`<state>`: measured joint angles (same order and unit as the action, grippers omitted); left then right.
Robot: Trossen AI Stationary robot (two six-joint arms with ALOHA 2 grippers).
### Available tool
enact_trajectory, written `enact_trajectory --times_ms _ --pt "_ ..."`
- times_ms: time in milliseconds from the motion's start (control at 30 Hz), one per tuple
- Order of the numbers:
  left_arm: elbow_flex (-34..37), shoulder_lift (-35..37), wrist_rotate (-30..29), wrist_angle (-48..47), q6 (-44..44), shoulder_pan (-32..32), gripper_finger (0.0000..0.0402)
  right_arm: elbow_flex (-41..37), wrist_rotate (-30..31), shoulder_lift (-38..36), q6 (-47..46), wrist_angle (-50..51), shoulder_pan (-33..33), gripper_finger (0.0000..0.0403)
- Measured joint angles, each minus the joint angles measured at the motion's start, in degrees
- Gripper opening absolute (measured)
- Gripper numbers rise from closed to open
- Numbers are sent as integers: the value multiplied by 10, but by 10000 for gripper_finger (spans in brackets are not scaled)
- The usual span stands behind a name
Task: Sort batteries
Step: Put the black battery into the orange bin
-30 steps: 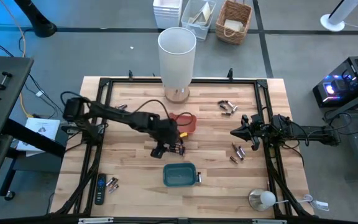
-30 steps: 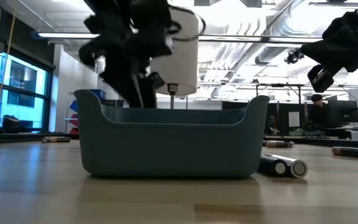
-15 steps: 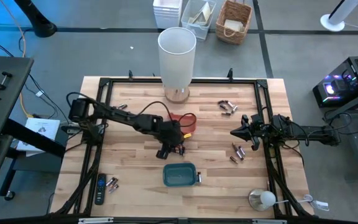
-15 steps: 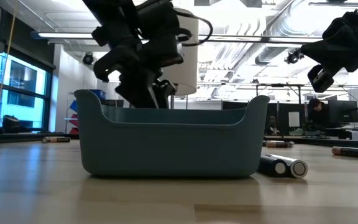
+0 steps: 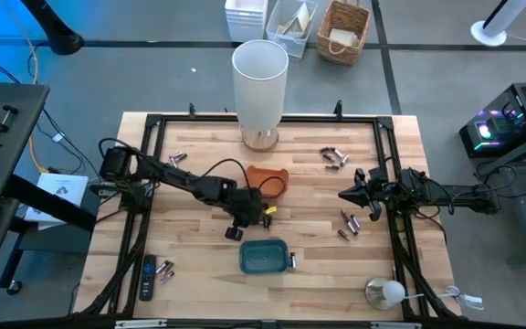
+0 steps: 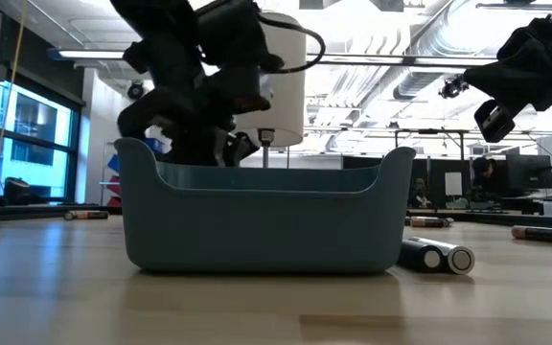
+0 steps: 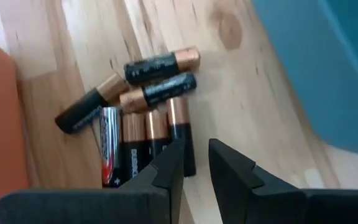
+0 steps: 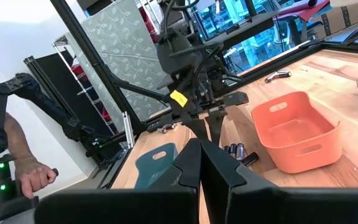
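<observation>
- Now your left gripper [image 5: 242, 222] was low over the middle of the table [image 5: 190, 265], between the orange tray [image 5: 265, 177] and the blue tray [image 5: 264, 257].
- In the left wrist view its two dark fingers [image 7: 166, 171] stood only a narrow gap apart and held nothing.
- Just past those fingertips lay a cluster of batteries [image 7: 143, 127] on the wood: three black-and-copper ones side by side, one silvery one beside them, and three more lying across at an angle.
- This cluster was between the two trays, and the orange one was just beside it.
- You had your right gripper [image 5: 346, 195] waiting above the right part of the table, with the fingers closed together and empty, as the right wrist view showed.
- Other batteries lay apart: a few near the right gripper [image 5: 349, 224], a group at the far right [image 5: 334, 157], a few at the near left corner [image 5: 164, 269] next to a black remote [image 5: 147, 279], and two touching the right side of the blue tray [image 6: 436, 256].
- A tall white cylinder on a wooden base [image 5: 260, 82] stood at the far edge.
</observation>
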<state>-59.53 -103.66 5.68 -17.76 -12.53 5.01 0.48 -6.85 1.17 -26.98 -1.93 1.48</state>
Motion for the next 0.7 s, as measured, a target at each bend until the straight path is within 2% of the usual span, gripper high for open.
enact_trajectory --times_ms 433,600,700 --pt "0 -34 -20 57 9 23 70 0 0 0 0 0 0 0" --pt "0 -40 -85 68 35 21 70 0 0 0 0 0 0 0" --pt "0 -32 -91 66 54 20 70 0 0 0 0 0 0 0"
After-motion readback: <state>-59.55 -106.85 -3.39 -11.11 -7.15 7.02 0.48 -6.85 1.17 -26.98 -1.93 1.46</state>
